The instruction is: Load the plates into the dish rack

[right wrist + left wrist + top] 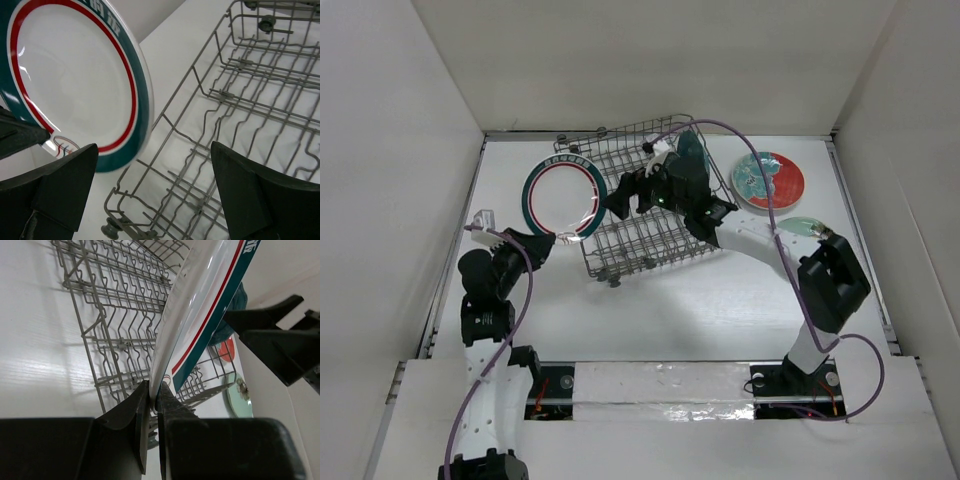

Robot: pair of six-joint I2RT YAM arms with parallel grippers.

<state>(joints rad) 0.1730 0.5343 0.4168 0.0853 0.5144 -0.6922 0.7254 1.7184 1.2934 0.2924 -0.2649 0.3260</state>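
My left gripper (558, 239) (154, 391) is shut on the lower rim of the white plate with the teal and red band (565, 197) (200, 315) (75, 75), holding it roughly flat just left of the dish rack (650, 215) (115, 330) (240, 115). Over the rack's left half my right gripper (625, 195) (155, 185) stands wide open and holds nothing. A dark teal plate (692, 150) stands at the rack's far right corner. The red and teal plate (768, 180) lies flat right of the rack. The pale mint plate (802, 227) (239, 395) is partly hidden by the right arm.
White walls close in the table on the left, right and back. The right arm's purple cable (760, 180) arcs over the rack and the red and teal plate. The rack sits skewed, its near left corner (610, 275) toward the arm bases.
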